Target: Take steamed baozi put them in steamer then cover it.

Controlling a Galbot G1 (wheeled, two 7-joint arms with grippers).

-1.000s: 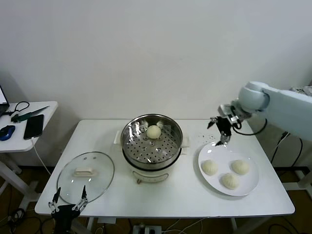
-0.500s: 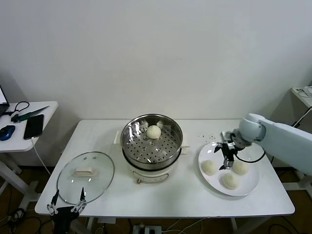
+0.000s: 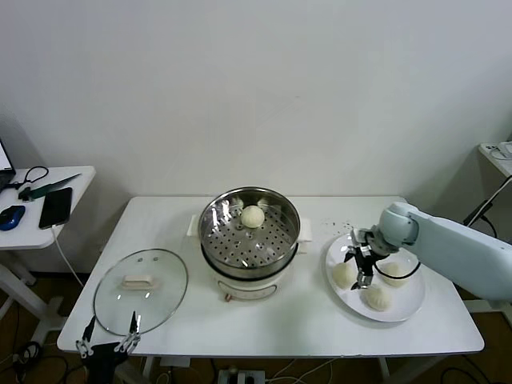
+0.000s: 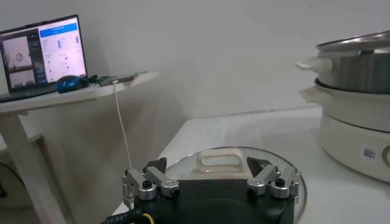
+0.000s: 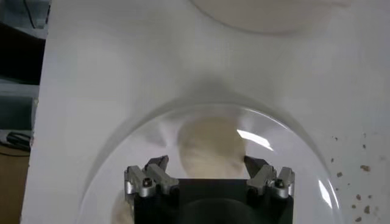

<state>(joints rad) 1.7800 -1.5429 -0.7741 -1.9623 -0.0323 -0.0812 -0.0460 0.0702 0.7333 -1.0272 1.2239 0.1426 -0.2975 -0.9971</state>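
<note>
One bun (image 3: pixel 253 216) in steamer (image 3: pixel 249 233), centre; three on plate (image 3: pixel 404 308), lower right. Right gripper (image 3: pixel 357 268) spread, probably around bun (image 5: pixel 210 148). Left gripper (image 3: pixel 108 339) spread, idle lower left. Lid (image 3: pixel 141 290) off.

White table (image 3: pixel 304 320): steamer (image 3: pixel 249 240), cover (image 3: pixel 141 290), plate (image 3: pixel 410 308).

Cream-white baozi (image 3: pixel 345 274) lie on a white plate (image 3: pixel 404 308). The silver steamer (image 3: pixel 249 232) has a hole-dotted tray and white base; the clear cover (image 3: pixel 141 290) has a white handle.
</note>
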